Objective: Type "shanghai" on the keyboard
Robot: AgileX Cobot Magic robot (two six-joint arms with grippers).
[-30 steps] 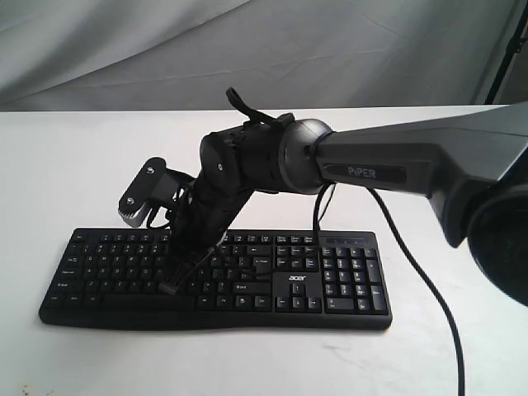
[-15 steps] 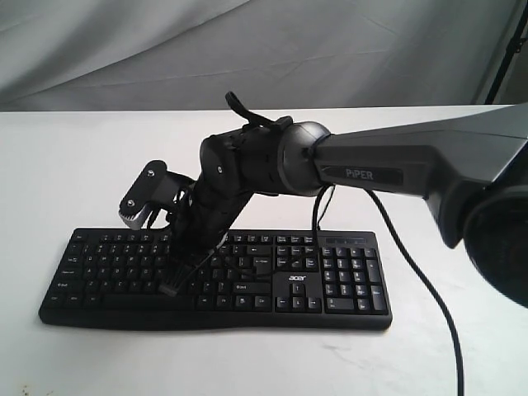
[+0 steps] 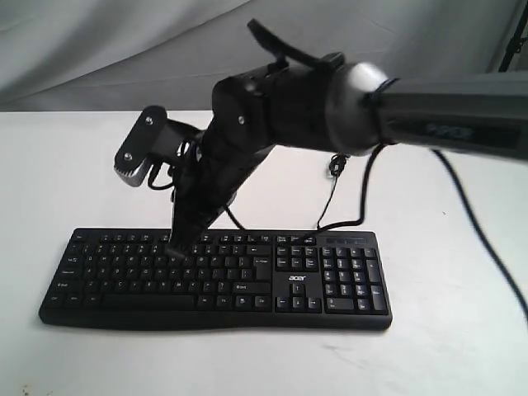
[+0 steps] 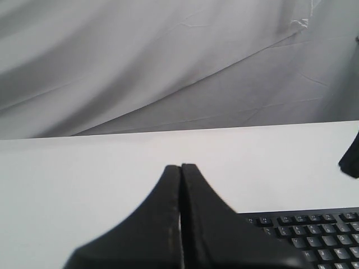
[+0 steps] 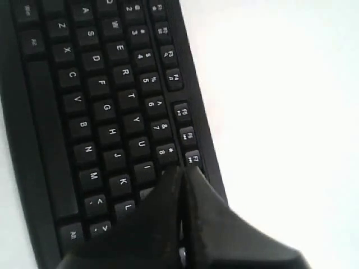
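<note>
The black keyboard (image 3: pixel 247 285) lies flat on the white table (image 3: pixel 66 165), its number pad to the right. My right gripper (image 3: pixel 176 250) reaches across from the right and points down at the upper letter rows on the keyboard's left half. In the right wrist view the keyboard (image 5: pixel 84 112) fills the left part of the frame, and the right gripper (image 5: pixel 180 170) has its fingers pressed together, with the tips by the I and 8 keys. Whether they touch a key I cannot tell. My left gripper (image 4: pixel 180 166) is shut on nothing beside the keyboard (image 4: pixel 314 230), off its end.
A thin black cable (image 3: pixel 326 206) runs from the keyboard's back edge over the table. A grey cloth (image 3: pixel 99 49) hangs behind the table. The right arm's dark body (image 3: pixel 280 107) hangs over the middle of the keyboard.
The right arm has risen, and its gripper tip has gone from the lower key rows to the upper rows, farther from the front edge. The keyboard has not moved.
</note>
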